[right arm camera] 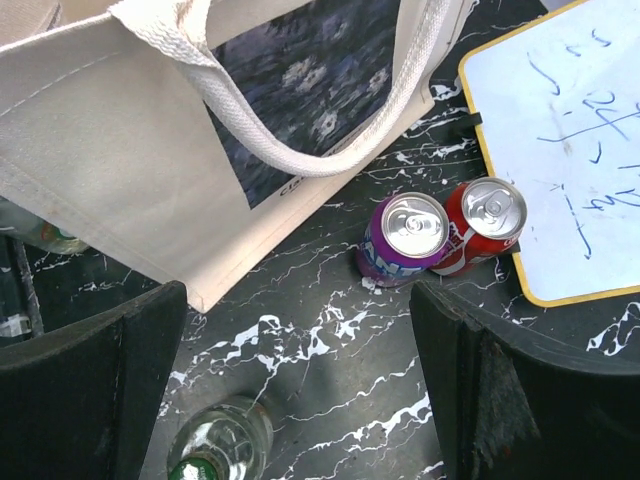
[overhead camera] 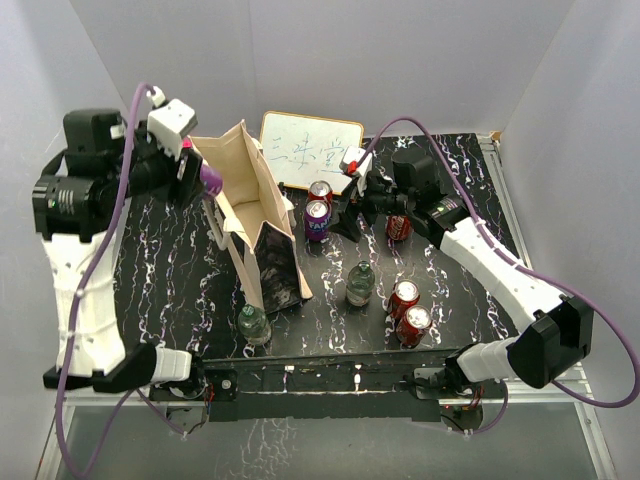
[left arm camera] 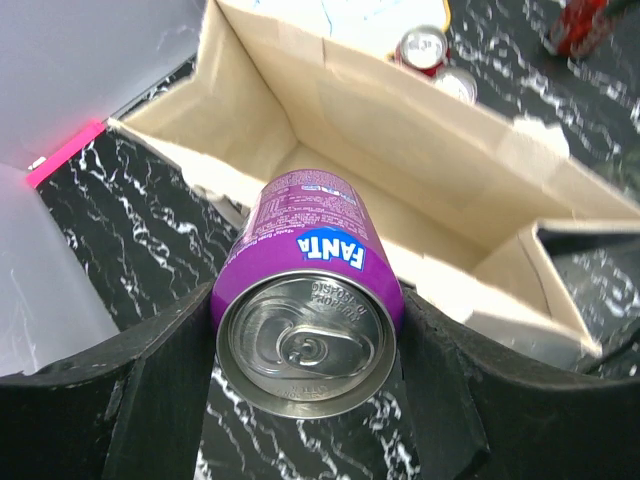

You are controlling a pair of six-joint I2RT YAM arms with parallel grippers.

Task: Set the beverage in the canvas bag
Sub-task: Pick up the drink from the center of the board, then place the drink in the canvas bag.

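Left pincer (left arm camera: pixel 305 375) grips purple can (left arm camera: pixel 305 250), base aimed into canvas bag (left arm camera: pixel 430 140).

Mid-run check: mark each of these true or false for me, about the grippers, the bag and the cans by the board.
1. The left gripper holds a Fanta can. True.
2. The canvas bag lies flat and shut. False: it stands with its mouth open.
3. The right gripper is shut. False: it is open, holding nothing.
4. A standing purple can and a red can sit side by side near the white board. True.
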